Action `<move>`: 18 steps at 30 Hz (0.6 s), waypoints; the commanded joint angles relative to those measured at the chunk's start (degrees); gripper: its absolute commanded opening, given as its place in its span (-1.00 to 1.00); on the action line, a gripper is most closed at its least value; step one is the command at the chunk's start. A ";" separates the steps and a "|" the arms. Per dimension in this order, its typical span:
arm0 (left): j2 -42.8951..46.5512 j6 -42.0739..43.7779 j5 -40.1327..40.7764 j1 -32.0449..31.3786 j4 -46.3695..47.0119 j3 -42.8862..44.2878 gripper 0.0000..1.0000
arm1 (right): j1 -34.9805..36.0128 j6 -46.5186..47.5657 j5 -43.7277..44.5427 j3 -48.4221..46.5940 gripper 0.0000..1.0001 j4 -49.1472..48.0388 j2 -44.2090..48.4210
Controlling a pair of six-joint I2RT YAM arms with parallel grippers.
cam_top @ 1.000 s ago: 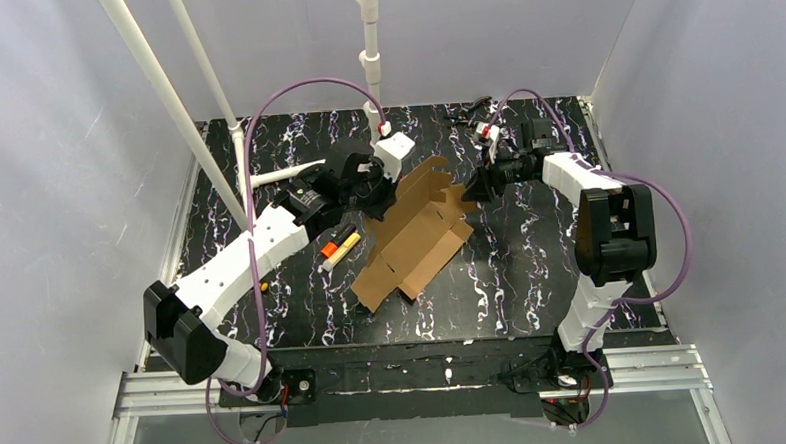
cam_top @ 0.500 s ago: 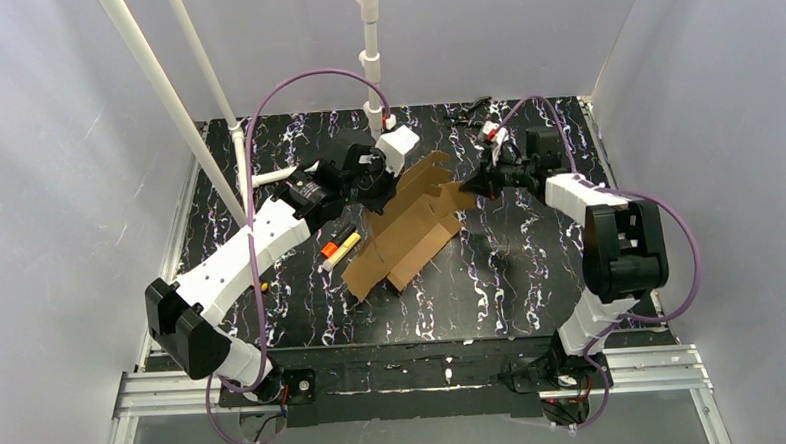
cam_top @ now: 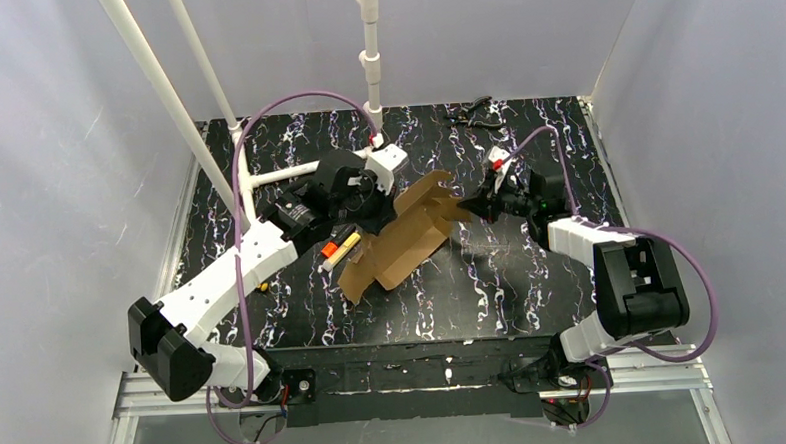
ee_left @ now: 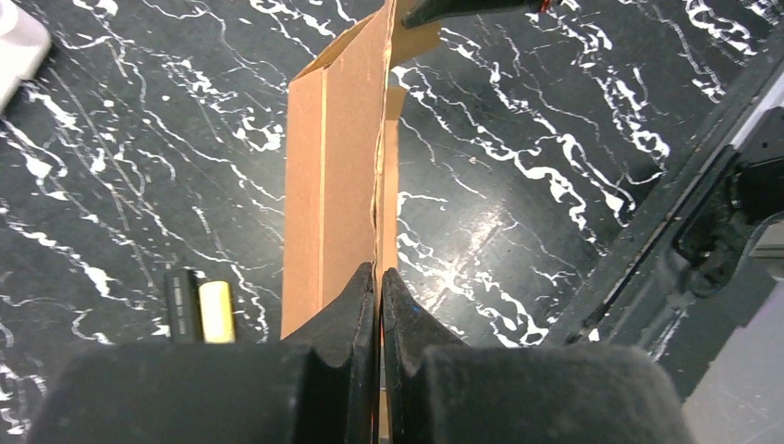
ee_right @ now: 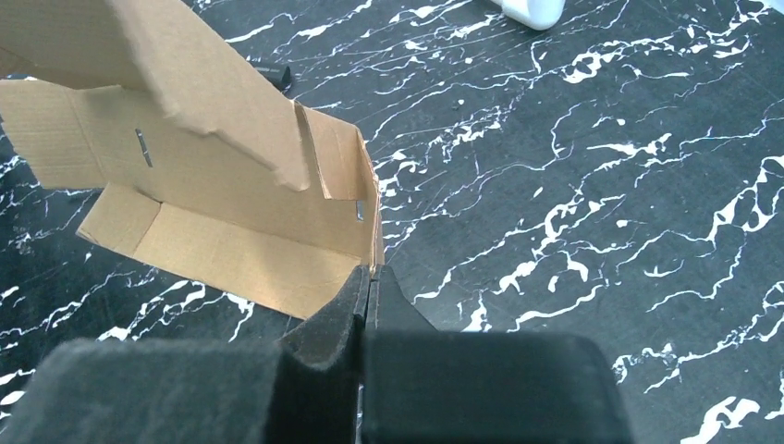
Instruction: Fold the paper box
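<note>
The paper box, a brown die-cut cardboard sheet with raised flaps, hangs tilted over the middle of the black marbled table between both arms. My left gripper is shut on its left edge; the left wrist view shows the sheet edge-on, pinched between the fingers. From the right, my right gripper is shut on the opposite corner flap; in the right wrist view the cardboard spreads out from the closed fingertips.
An orange-tipped black marker and a pale yellow stick lie just left of the box, also visible as the yellow stick. White pipes rise at the back. Black pliers lie at the far edge.
The right gripper has closed on the box's right flap. Both arms have shifted toward the near side, and the sheet has lifted and turned with them.
</note>
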State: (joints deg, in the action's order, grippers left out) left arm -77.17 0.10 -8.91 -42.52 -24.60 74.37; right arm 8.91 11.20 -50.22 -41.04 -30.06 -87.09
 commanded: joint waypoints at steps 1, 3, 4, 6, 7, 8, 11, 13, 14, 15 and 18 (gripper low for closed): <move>2.75 -5.19 -2.45 -0.71 1.95 -3.38 -1.00 | 0.56 -0.10 2.71 4.17 -0.97 -7.91 3.60; 2.99 -6.62 -2.83 -1.10 2.62 -4.38 -1.00 | 0.57 0.14 3.30 5.34 -0.97 -7.99 4.40; 3.19 -7.27 -2.87 -1.36 3.00 -4.79 -1.00 | 0.58 0.20 3.65 5.93 -0.97 -8.11 4.88; 3.52 -8.66 -2.98 -1.73 3.79 -5.63 -1.00 | 0.54 -0.01 4.31 7.47 -0.97 -8.97 5.46; 3.64 -9.19 -2.96 -1.91 4.04 -5.99 -1.00 | 0.59 -0.23 4.34 8.08 -0.97 -9.26 5.56; 3.80 -9.81 -2.96 -2.02 4.34 -6.25 -1.00 | 0.59 -0.32 4.26 8.53 -0.97 -9.35 5.67; 3.86 -11.21 -2.79 -2.39 5.03 -7.20 -1.00 | 0.58 -0.73 4.00 9.80 -0.97 -9.63 6.18; 3.78 -11.72 -1.77 -2.64 5.09 -7.69 -1.00 | 0.59 -0.83 3.46 10.52 -0.97 -9.56 6.64; 3.78 -11.92 -1.28 -2.73 5.21 -7.99 -1.00 | 0.59 -0.64 3.28 10.82 -0.97 -9.31 6.93; 3.82 -12.09 -0.95 -2.76 5.32 -8.33 -1.00 | 0.59 -0.38 3.23 11.02 -0.97 -8.94 7.20; 3.95 -12.76 -0.74 -2.89 5.92 -9.22 -1.00 | 0.58 0.41 2.40 11.28 -0.96 -7.57 7.51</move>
State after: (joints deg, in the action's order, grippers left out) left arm -75.94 -10.85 -11.16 -45.15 -19.14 66.63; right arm 9.45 10.72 -46.54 -30.15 -36.14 -81.80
